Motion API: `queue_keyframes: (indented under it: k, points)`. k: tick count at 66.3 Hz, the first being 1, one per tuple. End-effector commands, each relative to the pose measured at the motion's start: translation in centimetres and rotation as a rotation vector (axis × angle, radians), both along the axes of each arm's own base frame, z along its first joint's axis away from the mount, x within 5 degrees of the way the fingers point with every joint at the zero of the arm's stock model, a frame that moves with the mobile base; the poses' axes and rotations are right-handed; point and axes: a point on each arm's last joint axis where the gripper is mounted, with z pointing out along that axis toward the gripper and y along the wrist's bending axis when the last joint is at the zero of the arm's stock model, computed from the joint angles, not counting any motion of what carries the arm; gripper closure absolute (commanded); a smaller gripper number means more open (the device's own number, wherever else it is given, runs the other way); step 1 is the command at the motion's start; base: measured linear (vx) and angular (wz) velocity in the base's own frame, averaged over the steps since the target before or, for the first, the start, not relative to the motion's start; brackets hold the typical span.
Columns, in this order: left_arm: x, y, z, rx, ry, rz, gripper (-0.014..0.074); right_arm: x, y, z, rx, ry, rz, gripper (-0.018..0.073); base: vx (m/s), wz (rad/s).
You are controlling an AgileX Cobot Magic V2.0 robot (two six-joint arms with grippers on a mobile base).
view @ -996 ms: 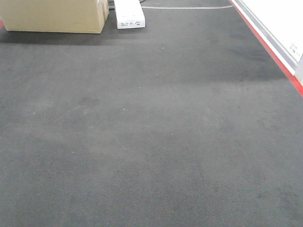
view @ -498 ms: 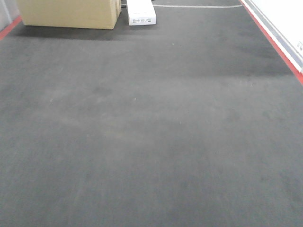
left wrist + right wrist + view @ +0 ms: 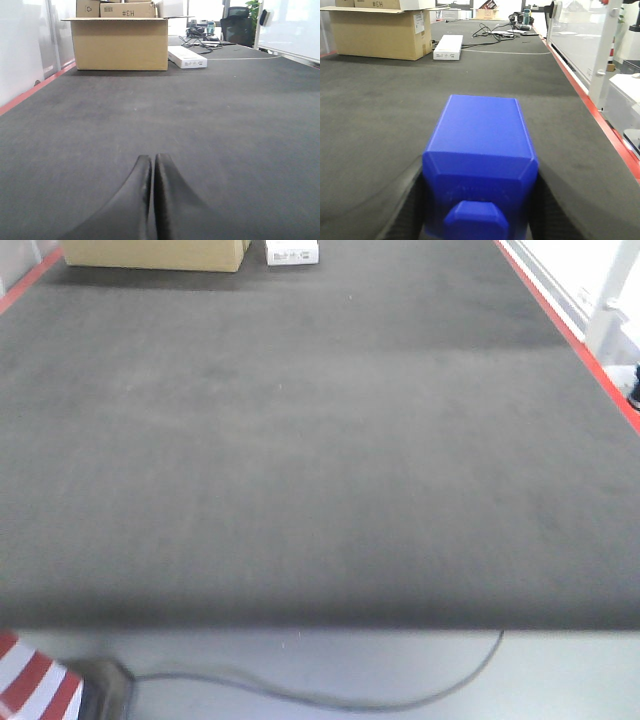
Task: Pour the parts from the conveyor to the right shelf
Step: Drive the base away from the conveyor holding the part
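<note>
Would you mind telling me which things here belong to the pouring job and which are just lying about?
Job: bright blue plastic block, held in the right gripper; wide dark grey felt conveyor belt.
Lying about: large brown cardboard box; flat white carton; grey cable on the floor.

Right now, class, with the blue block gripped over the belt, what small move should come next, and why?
Probably keep backing away from the conveyor, holding the right gripper still: it is shut on the blue block, and no shelf shows in any view yet.
</note>
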Motion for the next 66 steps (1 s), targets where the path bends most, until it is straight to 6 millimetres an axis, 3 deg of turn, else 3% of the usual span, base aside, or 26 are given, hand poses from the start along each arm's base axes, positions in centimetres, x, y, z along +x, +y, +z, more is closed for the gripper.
queue_keyframes:
  k: [1, 66]
  points:
    - [-0.21, -0.04, 1.39, -0.015, -0.104, -0.007, 0.0603, -0.31, -0.12, 1.47, 0.007, -0.104, -0.016, 0.0561, -0.42, -0.03]
    - [-0.21, -0.04, 1.39, -0.015, -0.104, -0.007, 0.0603, -0.31, -0.12, 1.47, 0.007, -0.104, -0.016, 0.0561, -0.31, 0.00]
